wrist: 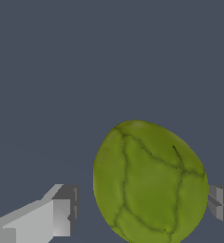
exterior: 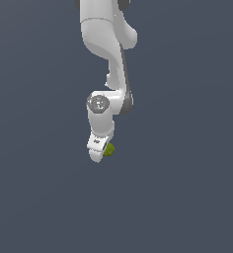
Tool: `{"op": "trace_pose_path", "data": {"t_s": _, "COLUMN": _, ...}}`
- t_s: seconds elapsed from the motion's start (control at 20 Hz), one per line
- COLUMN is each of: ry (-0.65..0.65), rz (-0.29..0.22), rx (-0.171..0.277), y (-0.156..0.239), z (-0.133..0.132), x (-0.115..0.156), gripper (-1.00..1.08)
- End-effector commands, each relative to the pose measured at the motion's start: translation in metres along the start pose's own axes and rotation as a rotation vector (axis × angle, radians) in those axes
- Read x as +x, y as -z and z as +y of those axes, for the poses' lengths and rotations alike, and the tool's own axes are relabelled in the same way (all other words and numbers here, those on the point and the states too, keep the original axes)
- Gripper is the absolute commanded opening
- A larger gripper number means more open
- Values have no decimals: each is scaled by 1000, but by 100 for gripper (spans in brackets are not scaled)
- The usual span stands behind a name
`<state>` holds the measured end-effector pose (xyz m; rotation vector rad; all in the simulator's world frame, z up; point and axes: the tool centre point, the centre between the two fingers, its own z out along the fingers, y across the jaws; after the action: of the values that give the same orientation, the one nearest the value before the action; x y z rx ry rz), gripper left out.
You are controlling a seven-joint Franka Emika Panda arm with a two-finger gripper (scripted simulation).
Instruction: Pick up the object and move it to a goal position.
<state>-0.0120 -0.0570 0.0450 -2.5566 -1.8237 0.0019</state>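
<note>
The object [wrist: 149, 182] is an olive-green, lumpy blob with dark creases. In the wrist view it sits between my two fingers. One finger [wrist: 61, 216] stands apart from it with a visible gap. The other finger [wrist: 222, 201] is at its edge, touching or nearly so. My gripper [wrist: 142, 206] is open around the object. In the exterior view the white gripper [exterior: 98, 152] points down from the arm, and the object [exterior: 109, 149] peeks out at its lower end, toward the exterior view's right. The fingertips are hidden there.
The white arm [exterior: 108, 54] comes down from the top of the exterior view. A plain dark grey-blue surface [exterior: 187, 197] fills the background on all sides. No goal marker shows.
</note>
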Motion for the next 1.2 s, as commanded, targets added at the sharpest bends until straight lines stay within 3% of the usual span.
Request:
{"op": "trace_pose_path", "data": {"t_s": 0.0, "ry": 0, "rz": 0, "rx": -2, "y": -4, "z": 1, "x": 0, "gripper": 100}}
{"op": "trace_pose_path", "data": {"t_s": 0.05, "ry": 0, "rz": 0, "rx": -2, "y": -4, "z": 1, "x": 0, "gripper": 100}}
{"op": "trace_pose_path", "data": {"t_s": 0.1, "ry": 0, "rz": 0, "rx": -2, "y": -4, "z": 1, "x": 0, "gripper": -100}}
{"op": "trace_pose_path", "data": {"t_s": 0.75, "ry": 0, "rz": 0, "rx": -3, "y": -1, "z": 1, "x": 0, "gripper": -100}}
{"op": "trace_pose_path", "data": {"t_s": 1.15, "ry": 0, "rz": -1, "rx": -3, "y": 27, "z": -3, "x": -5, "gripper": -100}}
